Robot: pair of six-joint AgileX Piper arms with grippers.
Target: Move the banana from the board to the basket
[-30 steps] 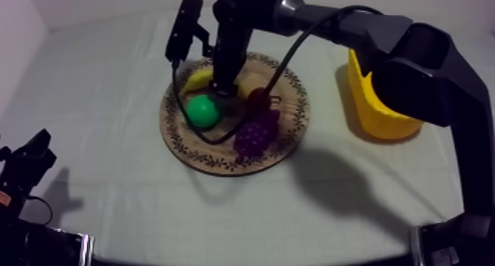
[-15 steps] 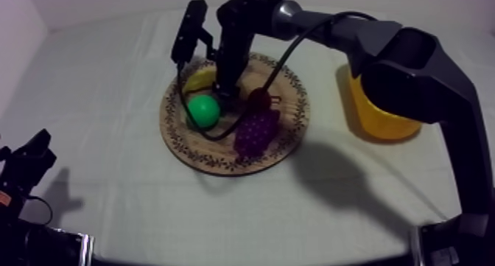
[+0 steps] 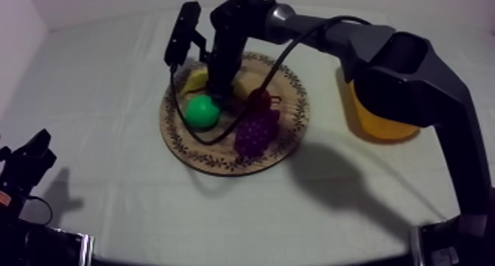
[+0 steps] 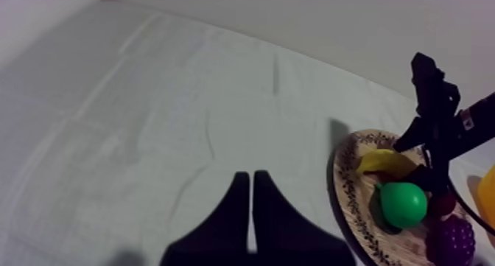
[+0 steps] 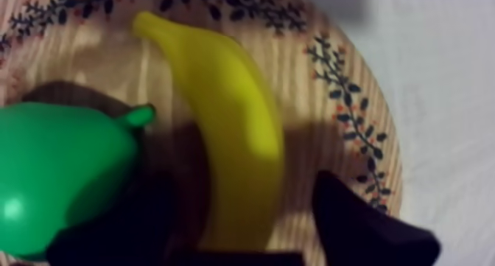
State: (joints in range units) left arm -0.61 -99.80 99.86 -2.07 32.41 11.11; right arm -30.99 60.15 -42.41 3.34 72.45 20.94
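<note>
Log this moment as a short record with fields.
banana: lying on the wooden board, next to the pear
right hand: open, straddling the banana
left hand: shut on nothing, over the cloth, away from the board
yellow basket: beside the board, on the right arm's side
task stage: banana not yet grasped
</note>
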